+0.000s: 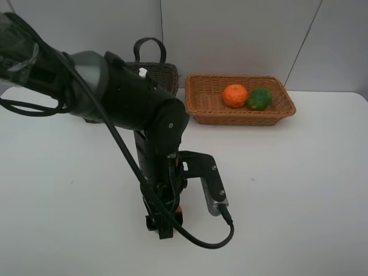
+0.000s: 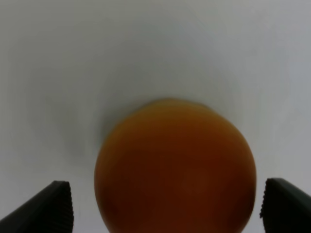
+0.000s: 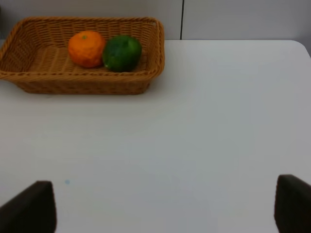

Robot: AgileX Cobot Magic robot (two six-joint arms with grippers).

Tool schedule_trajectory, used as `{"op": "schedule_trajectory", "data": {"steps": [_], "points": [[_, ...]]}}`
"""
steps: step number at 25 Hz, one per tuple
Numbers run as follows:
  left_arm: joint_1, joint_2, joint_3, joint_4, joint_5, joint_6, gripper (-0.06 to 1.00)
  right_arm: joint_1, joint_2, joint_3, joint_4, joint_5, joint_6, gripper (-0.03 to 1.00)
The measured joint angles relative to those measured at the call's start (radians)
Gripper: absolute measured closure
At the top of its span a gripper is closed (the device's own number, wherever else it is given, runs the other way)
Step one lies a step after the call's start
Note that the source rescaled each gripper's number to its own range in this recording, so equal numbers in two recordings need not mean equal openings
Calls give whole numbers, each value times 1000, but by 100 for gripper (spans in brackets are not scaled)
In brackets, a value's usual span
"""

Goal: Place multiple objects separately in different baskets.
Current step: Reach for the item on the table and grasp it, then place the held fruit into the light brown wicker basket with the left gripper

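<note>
Red-orange fruit point(image 2: 175, 167) sat on the desk point(image 1: 299, 190) near its front edge, between the wide-open jaws of the left claw point(image 2: 165, 208), not yet gripped.

Orange point(image 1: 235, 95) and green fruit point(image 1: 259, 98) touched each other in the tan basket point(image 1: 241, 118) at the back edge; the dark basket point(image 1: 164, 75) stood beside it. The right claw point(image 3: 165, 206) was also spread wide and held nothing. Closing off-centre could have squeezed the round fruit out and sent it rolling toward the front edge.
</note>
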Motion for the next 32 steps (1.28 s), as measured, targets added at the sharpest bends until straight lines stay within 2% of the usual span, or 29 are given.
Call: {"op": "schedule_trajectory", "data": {"steps": [13, 16, 18, 20, 32], "points": [[0, 10, 44, 0, -46, 7, -5, 0, 0, 0, 0, 0, 0, 1], [0, 10, 44, 0, -64, 8, 4, 0, 0, 0, 0, 0, 0, 1], [0, 10, 44, 0, -65, 8, 16, 0, 0, 0, 0, 0, 0, 1], [0, 10, 44, -16, -62, 8, 21, 0, 0, 0, 0, 0, 0, 1], [0, 4, 37, -43, -46, 8, 21, 0, 0, 0, 0, 0, 0, 1]]}}
